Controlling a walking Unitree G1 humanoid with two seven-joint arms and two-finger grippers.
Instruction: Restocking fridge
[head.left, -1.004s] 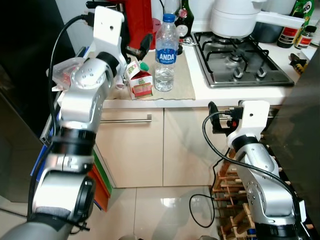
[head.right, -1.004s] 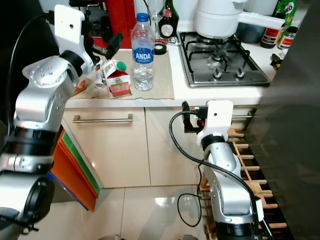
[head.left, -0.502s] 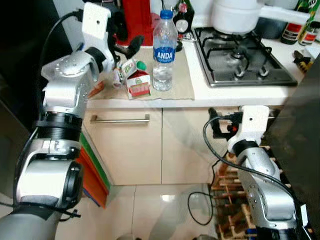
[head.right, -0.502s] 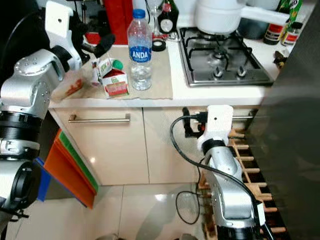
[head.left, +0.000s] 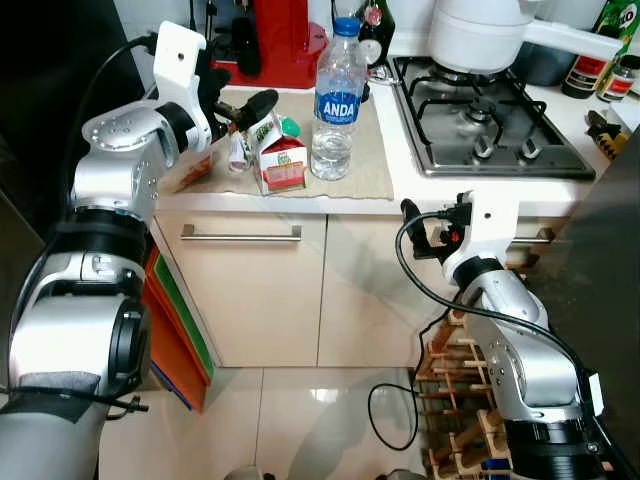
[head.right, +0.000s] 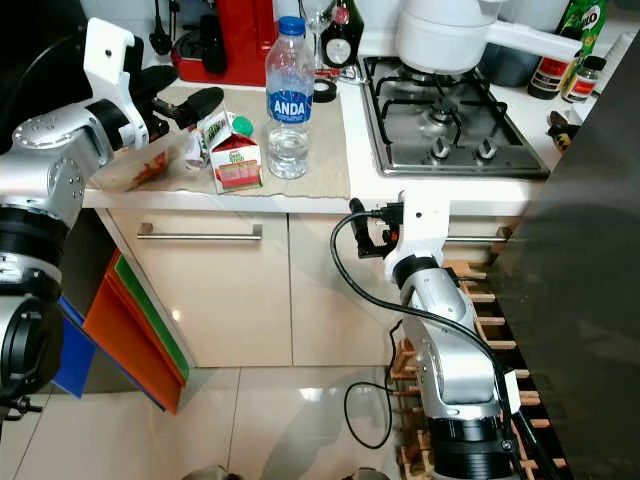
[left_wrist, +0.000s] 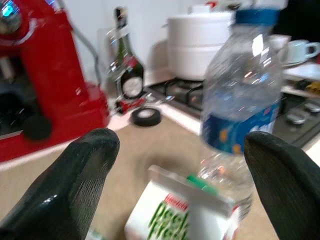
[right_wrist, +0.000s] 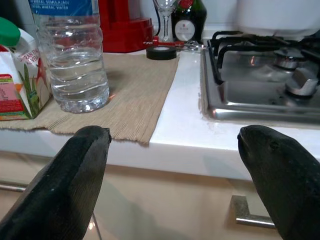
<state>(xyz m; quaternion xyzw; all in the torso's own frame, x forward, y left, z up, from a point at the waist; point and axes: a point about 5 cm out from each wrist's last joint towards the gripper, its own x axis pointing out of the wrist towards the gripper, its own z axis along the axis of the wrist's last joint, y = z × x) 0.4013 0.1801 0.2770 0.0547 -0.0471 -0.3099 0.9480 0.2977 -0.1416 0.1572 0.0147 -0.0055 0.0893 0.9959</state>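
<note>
Far left: left gripper (head.right: 190, 102) raised over the counter edge, fingers spread wide with nothing between them, black fingertips (left_wrist: 87, 165) hovering just above and beside the small juice carton (head.left: 281, 160). Beneath that gripper, a clear packet with red contents (head.right: 140, 166) lying on the beige mat (head.left: 365, 165). Carton upright on the mat, green cap on top, red band along the bottom. Just to its right, nearly touching, a clear water bottle (head.left: 337, 100) with blue cap and blue label, standing upright, water only in the lower part. Behind these, against the wall, a red coffee machine (head.left: 290, 40), a dark glass bottle (left_wrist: 125, 67), and a roll of black tape (left_wrist: 146, 116) lying flat on the mat's back corner. Further right, a gas hob (head.left: 485, 125) with black grates, a white pot (head.left: 480, 35) sitting on a rear burner. Below the counter edge, in front of the cream cabinet doors, right gripper (right_wrist: 175, 170) held level, fingers parted wide and empty, pointing toward the worktop, well apart from carton and bottle. Far right, dark fridge door (head.right: 580, 300) along the frame edge.
</note>
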